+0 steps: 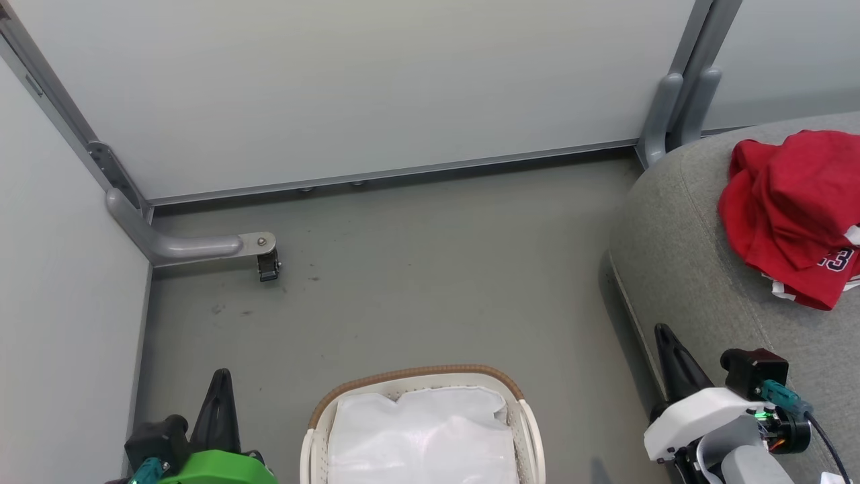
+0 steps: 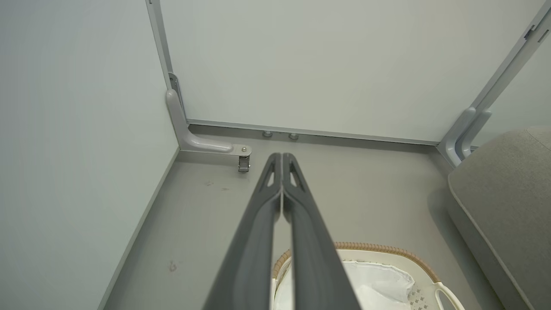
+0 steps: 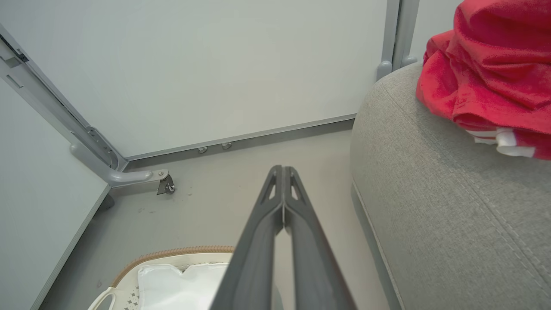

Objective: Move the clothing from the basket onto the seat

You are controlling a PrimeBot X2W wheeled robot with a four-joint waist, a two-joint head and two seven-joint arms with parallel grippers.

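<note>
Though half-hidden — clothing [image 1: 786,202] number [image 1: 838,259], perhaps "3".

Parts cut off or hidden

The basket [image 1: 416,374] runs out of the head view at the bottom edge, so just its far end is seen, and its white liner [image 1: 423,430] hides what lies beneath. The clothing [image 1: 786,208] and the seat [image 1: 678,269] are cut by the right edge (the dark number [image 1: 836,259] is half lost there and cannot be read whole).

Left pincer [image 1: 220,380] green-cased — right pincer [image 1: 665,336] white-cased
</note>
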